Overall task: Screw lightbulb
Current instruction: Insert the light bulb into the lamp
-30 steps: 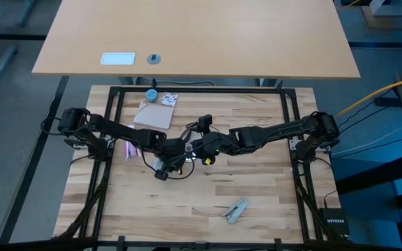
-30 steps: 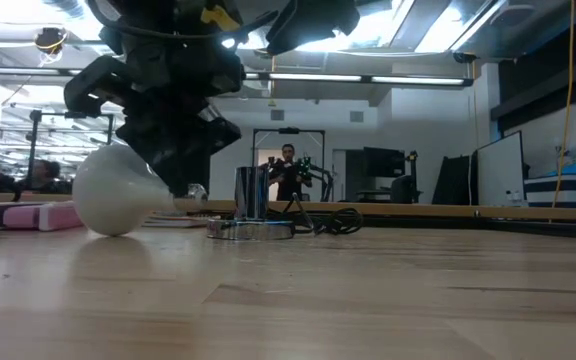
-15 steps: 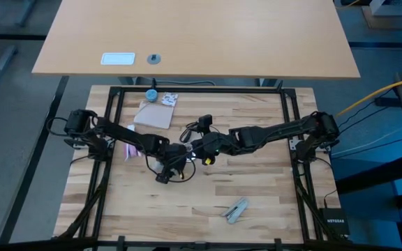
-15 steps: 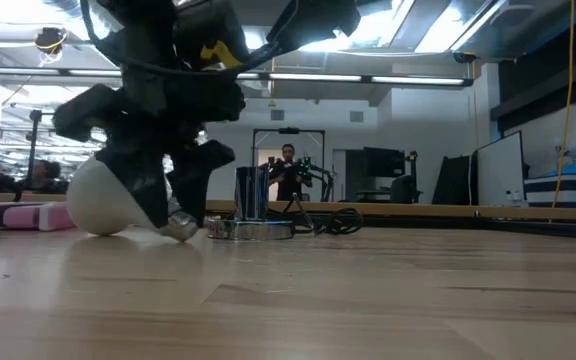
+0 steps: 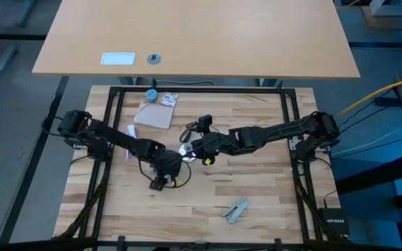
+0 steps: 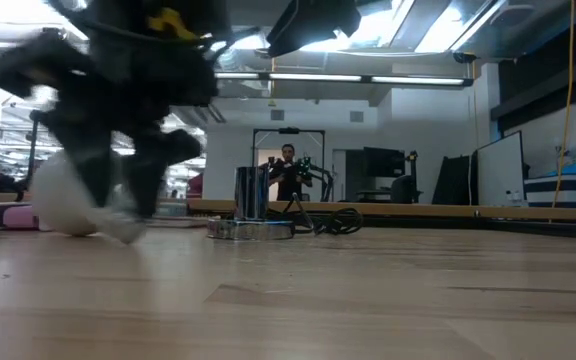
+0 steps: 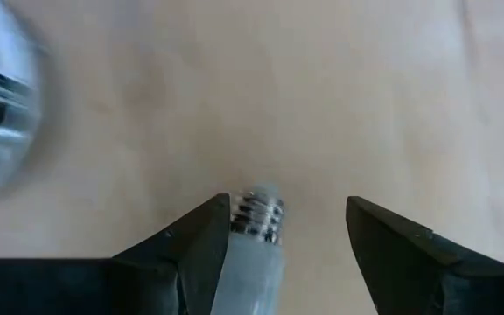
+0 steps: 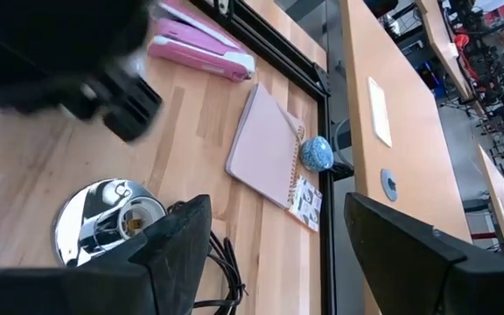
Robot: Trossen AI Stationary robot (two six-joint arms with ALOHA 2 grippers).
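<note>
The lightbulb (image 7: 254,236) is frosted white with a grey screw neck (image 7: 257,212). It lies between the open fingers of my left gripper (image 7: 287,203). In the low view its globe (image 6: 56,196) sits low at the table, blurred, behind my left gripper (image 6: 118,205). In the high view my left gripper (image 5: 160,180) hides it. My right gripper (image 8: 274,214) is open and empty above the shiny silver disc (image 8: 103,227) with the socket. The disc stands on the table (image 6: 251,229). My left gripper is open around the bulb's neck (image 7: 250,229), which lies against the inner side of one finger (image 7: 206,241). The other finger (image 7: 383,241) stands apart from it. The fingers come from above, slanting down, on either side of the neck.
A pink notebook (image 5: 153,115), a small blue cap (image 5: 151,94) and a pink case (image 8: 199,51) lie at the far left. A black cord (image 6: 330,221) runs from the disc. A grey clip (image 5: 237,209) lies near the front edge. A person (image 6: 288,168) shows far behind.
My left gripper has gone toward the table's near edge and a little to the left, and the bulb has gone with it. The bulb's neck has tipped down toward the table, and its globe has slid to the left, away from the silver disc.
</note>
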